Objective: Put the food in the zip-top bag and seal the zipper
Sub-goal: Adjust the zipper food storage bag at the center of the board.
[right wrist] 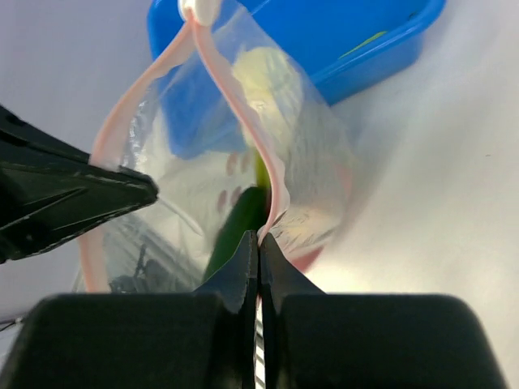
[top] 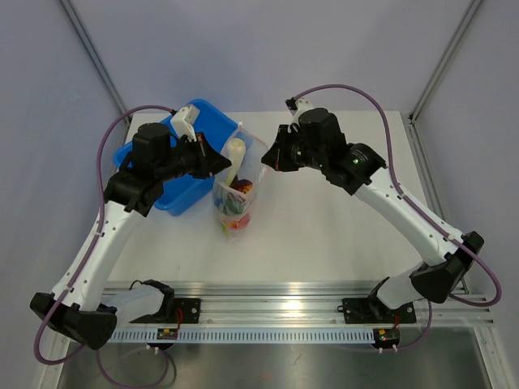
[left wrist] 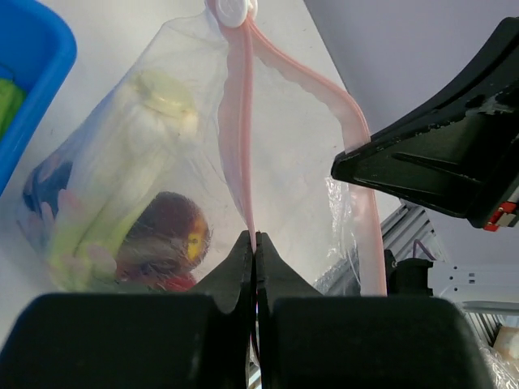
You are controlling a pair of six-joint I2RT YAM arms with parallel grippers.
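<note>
The zip-top bag (top: 235,198) hangs above the table between the two grippers, its mouth gaping. Through the clear plastic show a pale stalk (left wrist: 154,134), a dark maroon fruit (left wrist: 166,235) and a green cucumber piece (right wrist: 235,227). The pink zipper (left wrist: 238,121) runs up to a white slider (left wrist: 233,10). My left gripper (left wrist: 255,237) is shut on one side of the zipper strip. On the opposite side of the mouth my right gripper (right wrist: 259,237) is shut on the other zipper (right wrist: 235,105) strip. In the top view the left gripper (top: 225,162) and right gripper (top: 264,159) face each other across the bag.
A blue bin (top: 182,174) sits just behind and left of the bag, under the left arm. It fills the top of the right wrist view as the blue bin (right wrist: 340,32). White table surface lies to the right and in front.
</note>
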